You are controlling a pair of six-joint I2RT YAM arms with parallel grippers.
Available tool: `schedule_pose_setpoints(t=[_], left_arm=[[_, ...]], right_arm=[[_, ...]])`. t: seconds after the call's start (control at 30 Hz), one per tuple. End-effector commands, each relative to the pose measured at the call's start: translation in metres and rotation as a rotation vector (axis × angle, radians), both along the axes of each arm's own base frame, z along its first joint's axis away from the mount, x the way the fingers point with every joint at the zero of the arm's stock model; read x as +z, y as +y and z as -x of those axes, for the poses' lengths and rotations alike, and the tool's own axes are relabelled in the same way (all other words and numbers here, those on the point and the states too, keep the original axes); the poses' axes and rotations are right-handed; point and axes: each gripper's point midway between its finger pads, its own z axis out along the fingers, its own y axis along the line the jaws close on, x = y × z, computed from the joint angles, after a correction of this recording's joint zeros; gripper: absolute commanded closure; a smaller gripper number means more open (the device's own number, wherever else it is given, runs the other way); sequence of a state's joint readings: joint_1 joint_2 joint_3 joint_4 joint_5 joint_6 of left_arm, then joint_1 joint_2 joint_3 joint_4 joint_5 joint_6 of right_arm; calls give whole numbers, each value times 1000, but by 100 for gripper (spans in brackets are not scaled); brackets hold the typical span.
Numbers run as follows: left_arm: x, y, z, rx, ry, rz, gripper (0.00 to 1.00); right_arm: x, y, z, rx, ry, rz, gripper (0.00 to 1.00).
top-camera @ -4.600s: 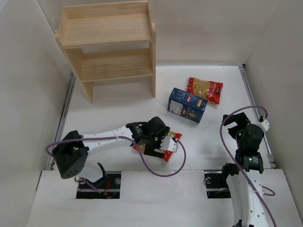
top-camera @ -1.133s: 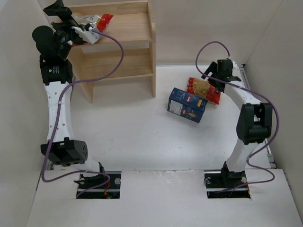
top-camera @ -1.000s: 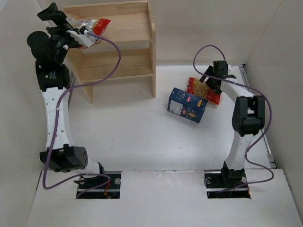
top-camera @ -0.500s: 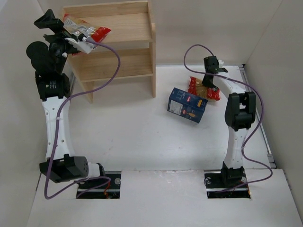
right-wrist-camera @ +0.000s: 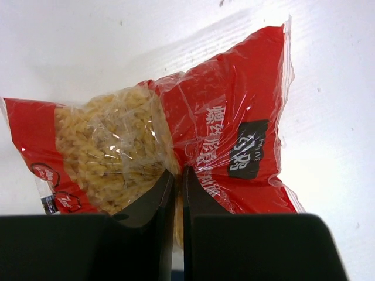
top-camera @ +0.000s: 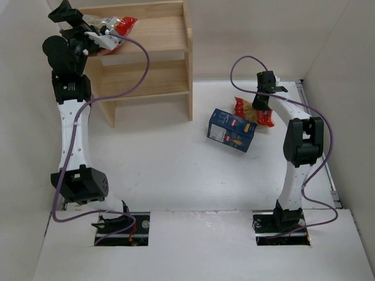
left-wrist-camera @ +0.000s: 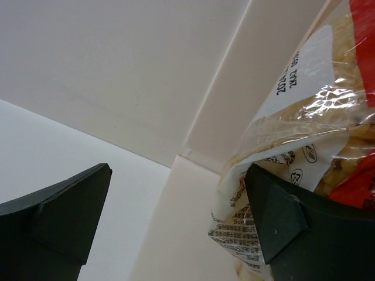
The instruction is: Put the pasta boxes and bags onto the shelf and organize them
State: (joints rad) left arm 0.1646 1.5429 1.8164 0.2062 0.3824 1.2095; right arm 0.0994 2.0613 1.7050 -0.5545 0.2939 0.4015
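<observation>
Top view: your left arm stood stretched toward 11 o'clock, with the left gripper (left-wrist-camera: 177,174) at the left end of the shelf's (top-camera: 155,35) upper tier. The left bag (top-camera: 117,25) lay at that end of the tier, its red end pointing to 3 o'clock. Could not tell whether it rested fully on the board.

Left wrist view: jaws wide apart. The bag's clear film and white label lay against one finger (left-wrist-camera: 293,222) only. Nothing was clamped.

Your right arm reached to 12 o'clock. The right gripper (right-wrist-camera: 177,173) sat down on the right bag (right-wrist-camera: 225,126), which lay flat on the table (top-camera: 164,170).

Right wrist view: jaws drawn almost together. A fold of film was pinched between the tips near the bag's middle, where the yellow pasta met the red printed half.

The box (top-camera: 231,130) lay on the table at 8 o'clock of the right bag, just beside it. Could not tell whether they touched. The box sat well apart from the shelf, at 4 o'clock of it.
</observation>
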Motion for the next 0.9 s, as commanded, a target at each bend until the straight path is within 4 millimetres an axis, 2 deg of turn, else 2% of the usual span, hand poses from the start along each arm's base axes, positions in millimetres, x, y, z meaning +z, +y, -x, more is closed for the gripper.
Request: schedule_pose_setpoints(t=[0.0, 0.13, 0.2, 0.3, 0.4, 0.57, 0.73, 0.77, 0.8, 0.83, 0.87], left_arm=[[28, 10, 5, 68, -98, 13, 0], [23, 6, 1, 55, -86, 7, 0], [30, 1, 1, 50, -103, 16, 0], [48, -28, 20, -13, -149, 36, 0], [69, -45, 41, -65, -217, 69, 0], [83, -44, 54, -69, -265, 76, 0], [80, -50, 63, -106, -244, 117, 0], [75, -49, 56, -112, -224, 127, 0], [65, -38, 41, -64, -184, 148, 0], [64, -39, 42, -64, -181, 148, 0], [64, -49, 52, -84, -170, 150, 0]], right_arm=[[96, 7, -15, 35, -252, -33, 100], [121, 10, -12, 45, -315, -43, 100], [129, 13, -11, 56, -333, -61, 100], [136, 15, -11, 67, -345, -65, 100], [119, 11, -7, 56, -308, -65, 100], [94, -1, -2, 30, -259, -62, 100], [83, -3, 2, 27, -241, -60, 100], [82, -2, 3, 29, -242, -61, 100], [82, -1, 4, 31, -245, -62, 100], [82, 0, 4, 34, -245, -61, 100], [84, -1, 5, 36, -248, -59, 100]])
